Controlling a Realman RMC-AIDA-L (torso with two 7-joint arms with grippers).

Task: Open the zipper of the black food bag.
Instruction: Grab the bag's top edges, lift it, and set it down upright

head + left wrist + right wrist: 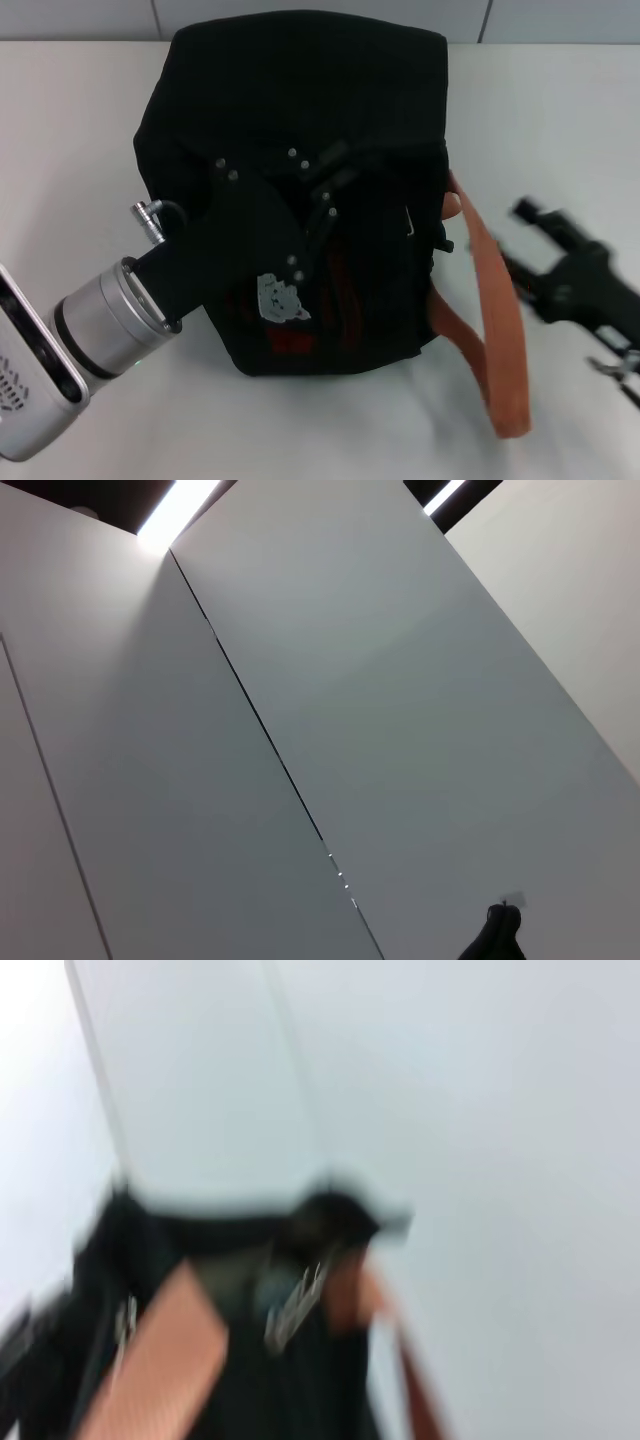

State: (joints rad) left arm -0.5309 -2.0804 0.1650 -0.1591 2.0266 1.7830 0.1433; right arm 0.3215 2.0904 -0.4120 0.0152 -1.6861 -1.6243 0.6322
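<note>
The boxy black fabric food bag (300,190) stands mid-worktop (70,130). The left claw (300,215) seems to grip its fabric; its jaws are almost shut. The right claw (560,260), beside the orange webbing handle (500,330), its jaws open, should find the silvery pull (295,1305) and draw along the rim.

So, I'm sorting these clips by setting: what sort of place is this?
Probably an indoor lab or test bench: a plain white table, white wall panels behind, and only the black food bag set out.

The head camera looked steeply down on the boxy black fabric bag (300,190). The right wrist camera shared it (200,1360) close up. The left wrist camera faced pale wall panels (300,730).
</note>
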